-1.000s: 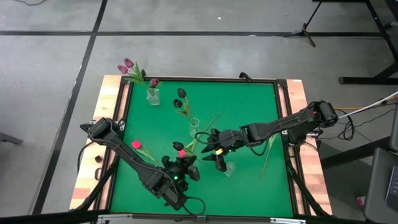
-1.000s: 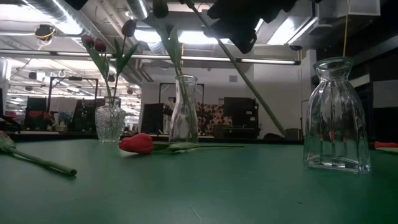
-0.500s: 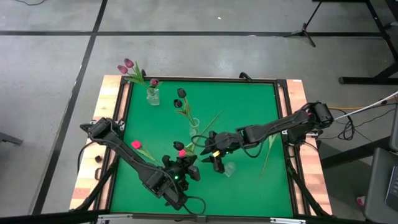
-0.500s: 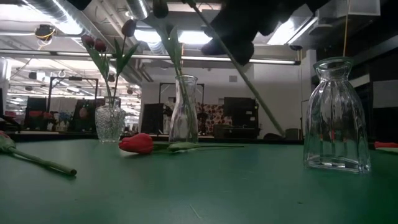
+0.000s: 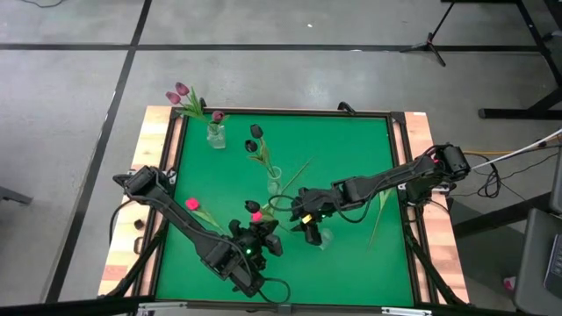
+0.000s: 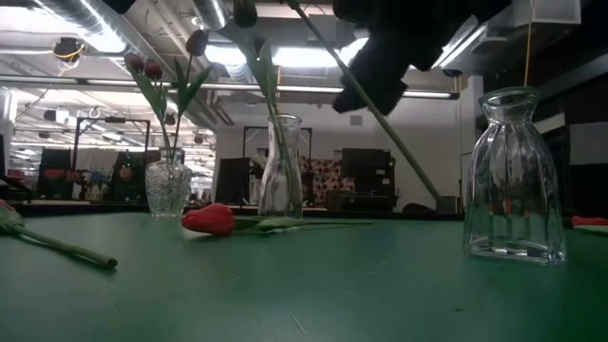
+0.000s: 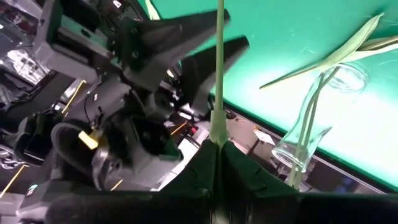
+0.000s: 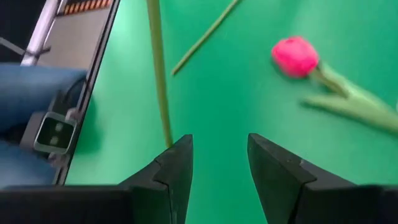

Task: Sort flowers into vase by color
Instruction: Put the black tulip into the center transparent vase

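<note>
Now stem (image 7: 219, 74) clamped, L end effector (image 7: 217, 163)

Even overhead light fills the high view, with only faint shadows on the green table (image 5: 351, 149). In the low view, ceiling strip lights (image 6: 313, 57) glare and the arm shows as a dark silhouette. The right wrist view is soft; the pink tulip head (image 8: 295, 55) seems slightly blurred.

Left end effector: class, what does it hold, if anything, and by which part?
The left end effector grips a tulip by its thin green stem. The right end effector is open.
</note>
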Robot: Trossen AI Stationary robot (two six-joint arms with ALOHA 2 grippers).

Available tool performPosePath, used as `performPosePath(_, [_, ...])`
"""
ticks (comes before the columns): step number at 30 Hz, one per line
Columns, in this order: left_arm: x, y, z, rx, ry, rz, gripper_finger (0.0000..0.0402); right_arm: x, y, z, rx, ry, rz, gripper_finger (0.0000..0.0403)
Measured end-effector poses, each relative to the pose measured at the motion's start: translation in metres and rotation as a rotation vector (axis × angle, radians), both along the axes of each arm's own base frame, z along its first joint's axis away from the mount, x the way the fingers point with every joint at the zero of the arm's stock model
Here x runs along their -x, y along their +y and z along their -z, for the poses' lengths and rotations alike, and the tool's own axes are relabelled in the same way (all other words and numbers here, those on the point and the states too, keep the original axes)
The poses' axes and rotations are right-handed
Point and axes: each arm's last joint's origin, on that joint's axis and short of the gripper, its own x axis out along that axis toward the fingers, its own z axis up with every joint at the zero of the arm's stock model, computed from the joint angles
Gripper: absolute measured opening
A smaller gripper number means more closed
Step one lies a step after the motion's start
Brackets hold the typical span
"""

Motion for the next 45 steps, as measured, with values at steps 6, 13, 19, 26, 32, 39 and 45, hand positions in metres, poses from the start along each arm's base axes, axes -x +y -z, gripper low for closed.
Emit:
performPosePath(6, [0.000,0.000,0.000,0.003,0.003,0.001,0.0010,0.003,0.001,-0.004,-0.013,0.089,-0.035,0.0154])
performPosePath(13, [0.000,0.000,0.001,0.010,0.019,0.010,0.0010,-0.005,0.003,-0.026,-0.023,0.020,-0.043,0.0154])
performPosePath(19, [0.000,0.000,0.001,0.005,0.024,0.013,0.0010,-0.007,0.004,-0.029,-0.046,-0.002,-0.060,0.0154])
performPosePath(26, [0.000,0.000,0.001,0.006,0.024,0.013,0.0010,-0.013,0.012,-0.018,-0.054,-0.003,-0.074,0.0154])
performPosePath(32, [0.000,0.000,0.001,0.003,0.023,0.013,0.0010,-0.016,0.014,-0.007,-0.040,0.028,-0.074,0.0154])
performPosePath(39, [0.000,0.000,0.001,0.004,0.022,0.013,0.0010,-0.017,0.013,-0.008,-0.023,0.011,-0.064,0.0151])
performPosePath(45, [0.000,-0.001,0.000,0.009,0.015,0.012,0.0010,-0.017,0.013,-0.008,-0.008,-0.001,-0.081,0.0097])
